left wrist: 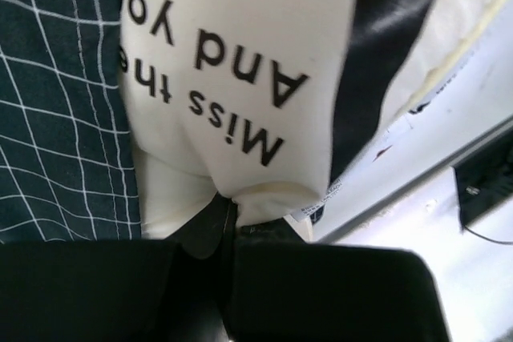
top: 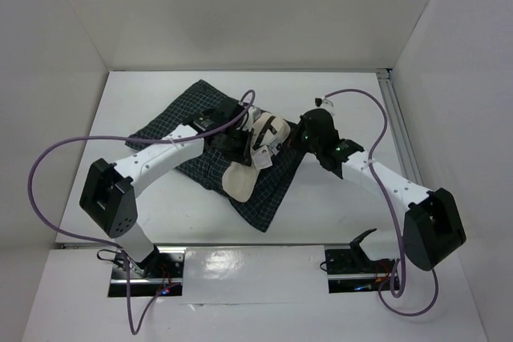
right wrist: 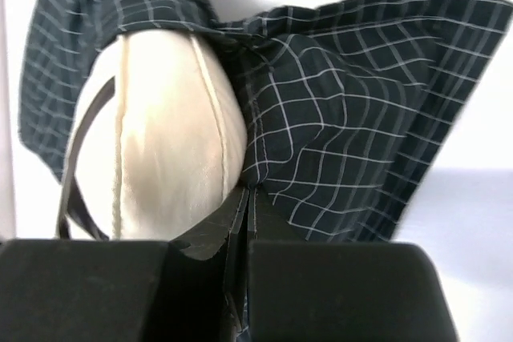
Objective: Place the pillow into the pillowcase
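The cream pillow (top: pixel 244 175) lies bunched at the middle of the table on the dark checked pillowcase (top: pixel 272 194). My left gripper (top: pixel 238 143) is shut on the pillow's edge; its black lettering (left wrist: pixel 232 98) and small white tag (left wrist: pixel 321 199) show in the left wrist view. My right gripper (top: pixel 298 138) is shut on the pillowcase's hem (right wrist: pixel 321 158), right beside the pillow's rounded end (right wrist: pixel 160 142), which sits partly inside the cloth's opening.
White walls enclose the table on the left, back and right. A metal rail (top: pixel 401 134) runs along the right side. Purple cables (top: pixel 48 166) loop from both arms. The pillowcase spreads left to about (top: pixel 152 130).
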Robot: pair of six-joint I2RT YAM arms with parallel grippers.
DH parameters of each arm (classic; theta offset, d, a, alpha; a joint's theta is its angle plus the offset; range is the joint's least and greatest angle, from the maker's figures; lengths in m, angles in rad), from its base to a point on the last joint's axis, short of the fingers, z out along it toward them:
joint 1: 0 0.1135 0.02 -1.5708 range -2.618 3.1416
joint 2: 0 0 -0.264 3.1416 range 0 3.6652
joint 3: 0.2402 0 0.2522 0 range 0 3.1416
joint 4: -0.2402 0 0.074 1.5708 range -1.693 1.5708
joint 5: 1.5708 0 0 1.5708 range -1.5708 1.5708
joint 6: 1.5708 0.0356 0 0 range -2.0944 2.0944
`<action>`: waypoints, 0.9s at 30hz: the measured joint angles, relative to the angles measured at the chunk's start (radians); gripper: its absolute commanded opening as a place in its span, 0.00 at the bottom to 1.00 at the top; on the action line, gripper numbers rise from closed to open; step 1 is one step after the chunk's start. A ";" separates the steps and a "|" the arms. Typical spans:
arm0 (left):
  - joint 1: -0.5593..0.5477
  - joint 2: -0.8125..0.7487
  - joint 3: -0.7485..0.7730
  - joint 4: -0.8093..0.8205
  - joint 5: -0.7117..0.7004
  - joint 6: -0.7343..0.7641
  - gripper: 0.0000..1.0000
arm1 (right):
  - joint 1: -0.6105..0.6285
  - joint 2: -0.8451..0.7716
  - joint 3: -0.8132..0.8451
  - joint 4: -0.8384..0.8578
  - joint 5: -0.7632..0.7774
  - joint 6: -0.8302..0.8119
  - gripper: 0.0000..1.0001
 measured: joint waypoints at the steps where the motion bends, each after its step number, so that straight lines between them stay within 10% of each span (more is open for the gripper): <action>1: -0.013 0.008 0.014 -0.006 -0.024 0.003 0.10 | -0.006 0.012 0.008 -0.010 0.002 -0.009 0.00; 3: -0.031 0.043 0.084 -0.052 -0.062 0.003 0.48 | -0.016 0.015 0.011 -0.021 0.002 -0.029 0.00; 6: -0.041 0.075 0.196 -0.104 -0.088 0.003 0.80 | -0.033 0.013 0.016 -0.012 0.007 -0.059 0.00; 22: -0.050 0.252 0.494 0.049 -0.096 -0.145 0.88 | -0.052 -0.087 -0.022 -0.014 0.005 -0.112 0.00; 24: -0.050 0.292 0.495 0.059 -0.096 -0.157 0.78 | -0.052 -0.085 -0.026 -0.018 0.003 -0.113 0.00; 25: -0.051 0.307 0.499 0.061 -0.095 -0.161 0.22 | -0.052 -0.085 -0.028 -0.021 0.004 -0.114 0.00; 26: -0.051 0.324 0.507 0.060 -0.094 -0.162 0.00 | -0.052 -0.084 -0.029 -0.026 0.005 -0.114 0.00; 27: -0.051 0.340 0.512 0.059 -0.096 -0.157 0.00 | -0.053 -0.082 -0.029 -0.027 0.004 -0.114 0.00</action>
